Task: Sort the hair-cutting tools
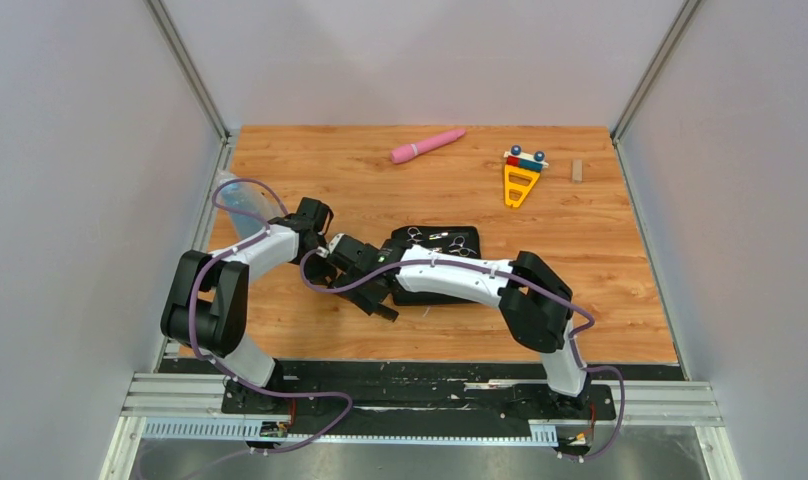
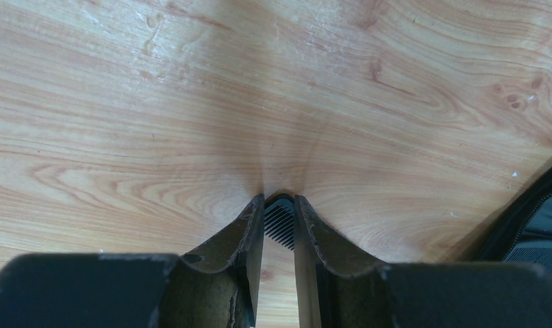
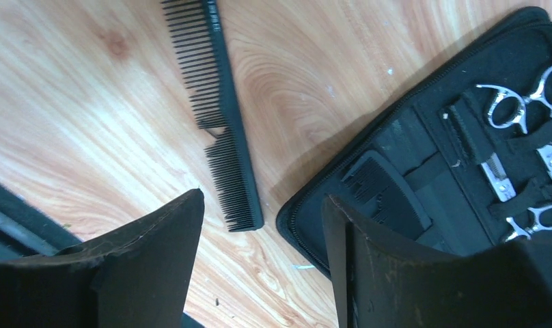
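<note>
My left gripper (image 2: 279,199) is shut on the toothed end of a slim black comb (image 2: 280,224), with its fingertips down at the wooden table. My right gripper (image 3: 263,198) is open and empty, just above the table between a black comb (image 3: 218,116) lying on the wood and the open black case (image 3: 423,164). Two silver scissors (image 3: 516,109) (image 3: 540,219) and a second black comb (image 3: 382,195) sit strapped inside the case. In the top view both grippers, left (image 1: 318,262) and right (image 1: 375,300), meet just left of the case (image 1: 435,290); the scissors (image 1: 412,236) (image 1: 460,242) show there.
A pink wand (image 1: 427,146) lies at the back centre. A yellow toy (image 1: 520,178) and a small wooden block (image 1: 577,170) are at the back right. A clear plastic item (image 1: 242,200) lies by the left wall. The case's edge shows in the left wrist view (image 2: 533,212).
</note>
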Controlling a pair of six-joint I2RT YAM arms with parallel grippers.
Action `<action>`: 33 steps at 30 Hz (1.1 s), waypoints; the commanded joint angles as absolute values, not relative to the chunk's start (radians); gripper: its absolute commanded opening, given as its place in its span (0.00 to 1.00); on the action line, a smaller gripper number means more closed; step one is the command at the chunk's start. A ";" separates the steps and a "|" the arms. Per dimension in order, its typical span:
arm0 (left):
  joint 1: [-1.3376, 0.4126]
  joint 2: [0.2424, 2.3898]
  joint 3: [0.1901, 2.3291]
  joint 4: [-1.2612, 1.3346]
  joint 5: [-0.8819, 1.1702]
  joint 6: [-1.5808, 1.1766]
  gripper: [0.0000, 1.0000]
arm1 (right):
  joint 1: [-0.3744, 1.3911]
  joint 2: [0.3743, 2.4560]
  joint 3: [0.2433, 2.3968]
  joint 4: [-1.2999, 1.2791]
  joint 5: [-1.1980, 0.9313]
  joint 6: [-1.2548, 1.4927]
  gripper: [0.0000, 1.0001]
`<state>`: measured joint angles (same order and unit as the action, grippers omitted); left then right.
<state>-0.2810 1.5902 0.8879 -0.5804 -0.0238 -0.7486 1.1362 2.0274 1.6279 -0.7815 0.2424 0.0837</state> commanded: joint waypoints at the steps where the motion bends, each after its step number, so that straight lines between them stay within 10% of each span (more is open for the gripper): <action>1: -0.277 1.614 0.847 -0.557 -0.040 -0.727 0.29 | 1.146 1.983 1.620 -0.746 0.117 0.038 0.64; 33: -0.276 1.610 0.845 -0.561 -0.040 -0.726 0.29 | 1.128 2.124 1.543 -0.911 0.077 0.012 0.55</action>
